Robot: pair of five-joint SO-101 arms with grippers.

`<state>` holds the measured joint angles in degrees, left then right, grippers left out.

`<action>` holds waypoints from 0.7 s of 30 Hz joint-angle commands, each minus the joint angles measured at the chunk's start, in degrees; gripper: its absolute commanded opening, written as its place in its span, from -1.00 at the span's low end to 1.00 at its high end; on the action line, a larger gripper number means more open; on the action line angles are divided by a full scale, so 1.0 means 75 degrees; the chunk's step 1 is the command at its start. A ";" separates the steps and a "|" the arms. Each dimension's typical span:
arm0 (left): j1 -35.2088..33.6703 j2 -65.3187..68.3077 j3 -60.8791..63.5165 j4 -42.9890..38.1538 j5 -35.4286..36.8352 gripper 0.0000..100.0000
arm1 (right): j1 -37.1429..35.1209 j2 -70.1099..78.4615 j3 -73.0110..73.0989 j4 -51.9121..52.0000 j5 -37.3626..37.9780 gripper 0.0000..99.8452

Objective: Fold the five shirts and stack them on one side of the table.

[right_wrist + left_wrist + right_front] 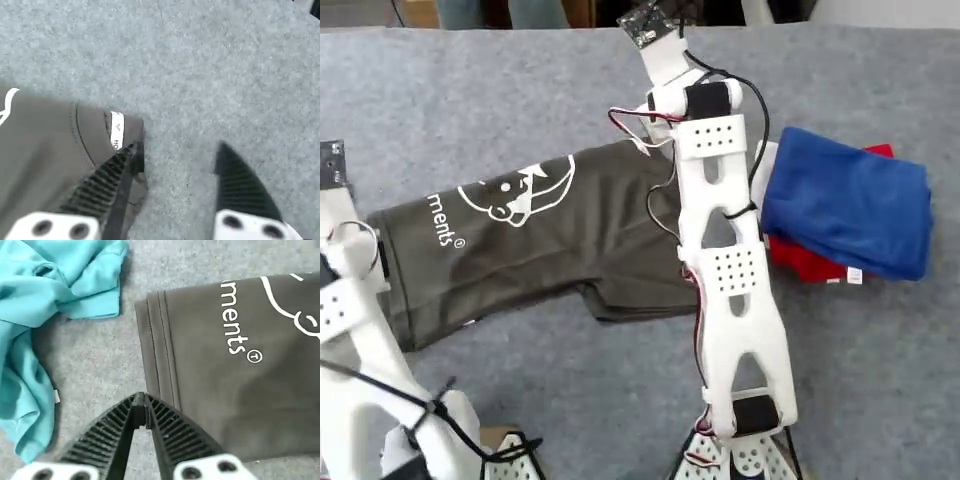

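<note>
One grey tabletop (880,380) carries your stock. One dark shirt (570,240) with white print, folded in half lengthwise, left of centre. One teal shirt (30,300), crumpled, just left of the dark shirt's hem. One blue shirt (850,205), folded, atop one folded red shirt (805,262), right side. Your left gripper (145,402): closed, tips at the hem edge; whether cloth is pinched, you cannot tell. Your right gripper (179,148): wide open, holding nothing, one finger by the collar's white label (116,131).
</note>
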<state>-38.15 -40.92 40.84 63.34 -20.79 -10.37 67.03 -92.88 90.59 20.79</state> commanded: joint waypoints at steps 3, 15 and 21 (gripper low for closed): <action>-0.0064 -0.0692 0.0006 0.0316 -0.0094 -0.94 | -0.0070 -0.0686 -0.0381 0.1489 0.0516 -0.68; -0.0440 -0.0762 0.0076 0.1172 -0.0738 -0.94 | -0.0152 -0.2620 0.1178 0.1442 0.0738 -0.97; -0.0920 -0.0762 0.0111 0.1301 -0.1090 -0.94 | -0.0574 -0.5023 0.4894 0.1430 0.1618 -0.97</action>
<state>-43.52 -45.93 41.71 72.40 -26.77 -12.48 41.01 -69.58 100.97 28.00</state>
